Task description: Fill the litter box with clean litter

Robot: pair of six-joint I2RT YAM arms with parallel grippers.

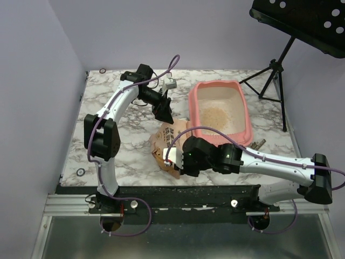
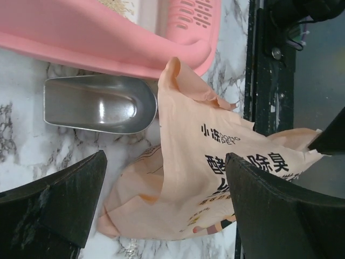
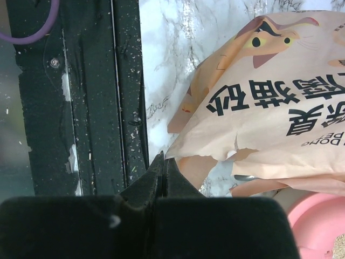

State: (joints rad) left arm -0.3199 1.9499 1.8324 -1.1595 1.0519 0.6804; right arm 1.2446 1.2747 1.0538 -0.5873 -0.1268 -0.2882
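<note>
The left gripper (image 2: pixel 164 162) was spread wide, its two black fingers (image 2: pixel 54 205) standing well apart on either side of the bag (image 2: pixel 199 178). In the left wrist view the orange-tan paper bag lay below and between them. Contact between the left fingers and the paper could not be determined, and nothing was held. In the top view this gripper (image 1: pixel 161 111) hung over the far end of the bag (image 1: pixel 163 141), just beside the litter box (image 1: pixel 193 102). The right gripper (image 3: pixel 161 164) was pressed together with no visible gap, and its tips pinched a corner of the bag's (image 3: pixel 269 108) torn lower edge near the black rail (image 3: pixel 91 97) at the table's near side. The bag rose from that pinched corner, its cartoon cat print facing the right wrist camera. The pink litter box stood on the marble table (image 1: pixel 129 162) at far centre-right, beyond the bag. A shallow patch of beige litter (image 1: pixel 215 114) lay on its floor, and bare floor showed around it. A grey metal scoop (image 2: pixel 99 105) lay on the table just beside the litter box (image 2: pixel 108 43) wall, its rounded end next to the bag.
</note>
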